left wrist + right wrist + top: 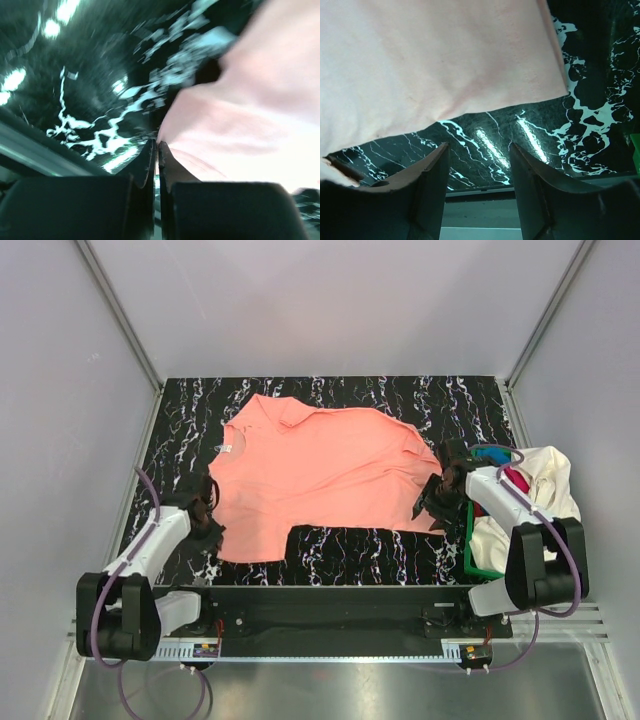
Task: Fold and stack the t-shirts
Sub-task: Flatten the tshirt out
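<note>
Left gripper [156, 145] closed at salmon-pink t-shirt [320, 475] edge; right gripper [479, 146] open, empty

Black white-veined table [360, 545], green basket [469, 552] at its right edge, pale walls [330, 300]

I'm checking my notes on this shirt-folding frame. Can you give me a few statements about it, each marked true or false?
1. The salmon-pink t-shirt lies spread on the black marbled table. True.
2. The right gripper is shut on the shirt. False: its jaws stand open with nothing between them.
3. The left gripper is shut, at the shirt's edge. True.
4. The green basket is empty. False: cream-white cloth is piled in it.
</note>
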Tool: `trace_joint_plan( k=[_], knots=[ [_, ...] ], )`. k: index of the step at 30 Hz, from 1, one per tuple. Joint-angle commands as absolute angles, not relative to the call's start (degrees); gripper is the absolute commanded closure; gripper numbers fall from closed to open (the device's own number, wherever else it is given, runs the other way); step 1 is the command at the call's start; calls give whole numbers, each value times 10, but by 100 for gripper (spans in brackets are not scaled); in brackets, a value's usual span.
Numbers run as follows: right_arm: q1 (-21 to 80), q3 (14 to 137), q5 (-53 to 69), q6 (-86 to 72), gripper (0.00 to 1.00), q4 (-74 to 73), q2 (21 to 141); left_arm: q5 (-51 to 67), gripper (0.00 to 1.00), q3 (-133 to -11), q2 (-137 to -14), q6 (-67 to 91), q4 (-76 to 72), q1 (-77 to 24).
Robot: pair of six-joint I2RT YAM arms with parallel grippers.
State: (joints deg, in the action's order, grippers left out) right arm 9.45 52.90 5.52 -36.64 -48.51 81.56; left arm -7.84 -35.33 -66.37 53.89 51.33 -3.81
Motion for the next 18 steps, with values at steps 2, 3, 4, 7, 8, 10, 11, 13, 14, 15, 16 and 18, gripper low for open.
trace_joint_plan(
  k=[2,3,4,7,8,10,11,13,14,15,16,18],
  knots=[
    [71,513,42,-419,43,-468,828,-128,100,-431,-638,506,519,-36],
    [60,505,39,-429,43,-454,821,-129,100,-439,-637,507,523,-36],
    [54,498,35,-438,43,-446,817,-138,100,-447,-630,507,526,-36],
    [47,478,16,-466,48,-423,815,-165,100,-456,-604,509,536,-35],
    [47,479,5,-471,51,-422,819,-171,100,-461,-604,507,542,-35],
    [46,481,1,-474,53,-421,834,-175,100,-475,-613,503,547,-35],
    [47,478,-23,-475,54,-418,837,-175,100,-477,-613,503,545,-35],
    [47,469,-35,-486,56,-414,840,-174,100,-486,-614,502,540,-35],
    [47,464,-40,-491,56,-410,842,-176,100,-490,-617,500,541,-35],
    [47,460,-41,-497,55,-407,843,-178,100,-496,-621,497,540,-35],
    [47,456,-44,-503,54,-405,845,-178,100,-498,-624,496,537,-35],
    [47,451,-44,-506,53,-396,851,-177,100,-501,-626,492,535,-35]
  ],
)
